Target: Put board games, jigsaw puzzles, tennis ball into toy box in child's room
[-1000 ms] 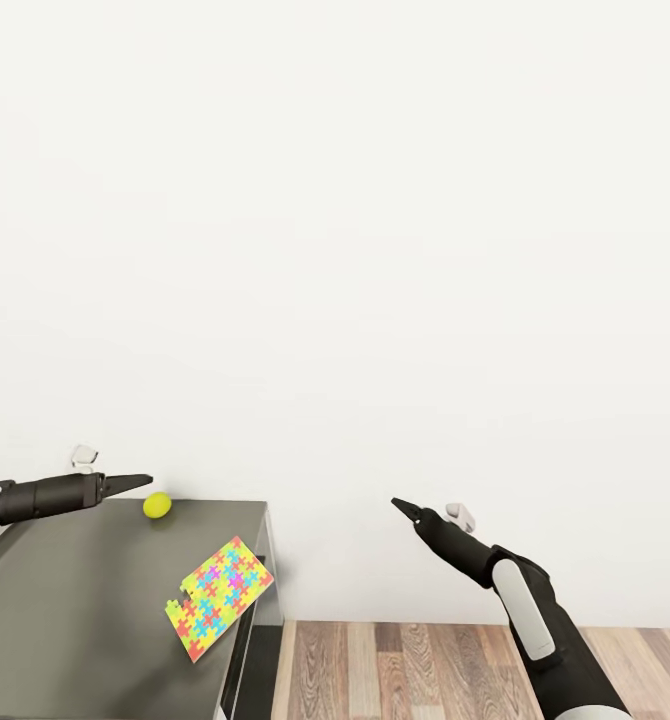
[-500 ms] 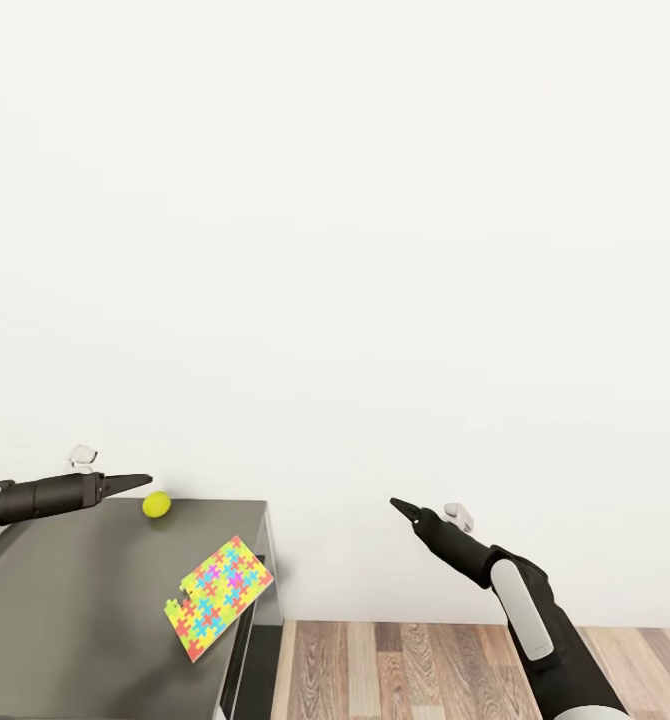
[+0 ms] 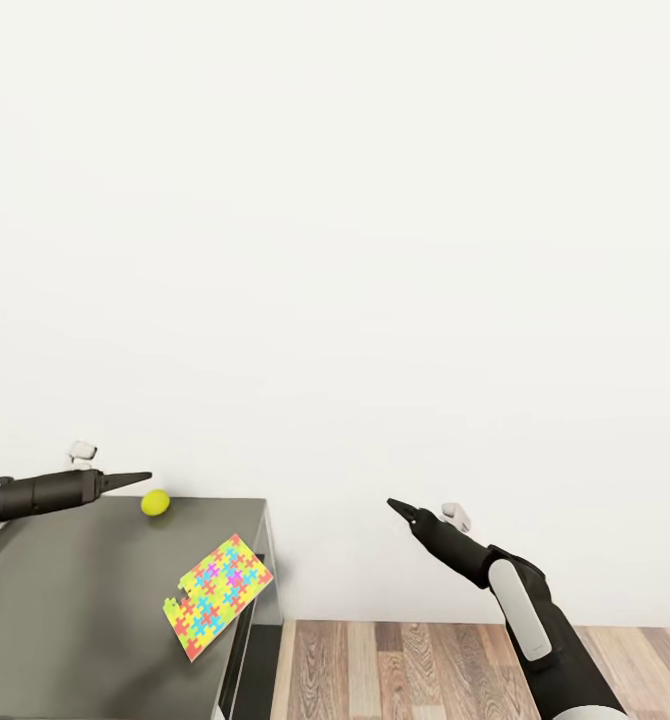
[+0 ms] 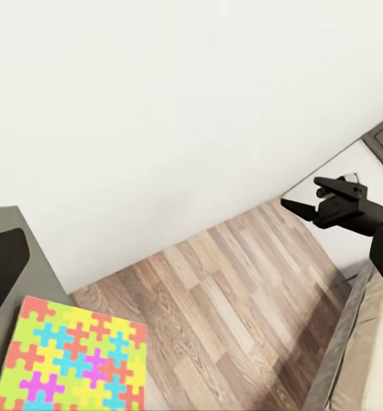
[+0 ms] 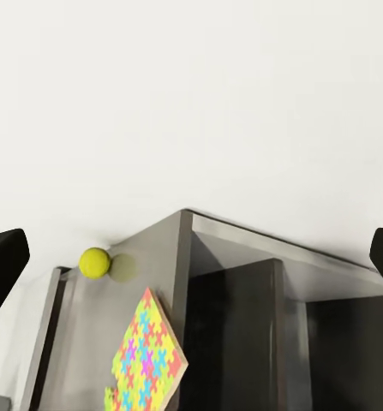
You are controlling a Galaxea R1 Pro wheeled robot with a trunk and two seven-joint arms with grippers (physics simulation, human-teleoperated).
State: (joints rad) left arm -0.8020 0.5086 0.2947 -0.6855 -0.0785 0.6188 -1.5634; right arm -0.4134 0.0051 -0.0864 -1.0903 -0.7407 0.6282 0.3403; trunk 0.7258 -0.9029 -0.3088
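A small yellow-green tennis ball rests at the far edge of the dark grey table, close to the wall. My left gripper hovers just left of the ball and slightly above it; one finger sits wide at the frame's side, so it is open and empty. A multicoloured jigsaw puzzle lies flat at the table's right edge. Off the table to the right, my right gripper hangs over the floor, its fingers spread wide and holding nothing.
A plain white wall stands directly behind the table. Wood-plank floor stretches right of the table. In the left wrist view a cream mattress on a grey frame, the bed, shows beyond the right arm.
My left gripper has risen very slightly; my right gripper has shifted very slightly left. The ball and the puzzle have not moved.
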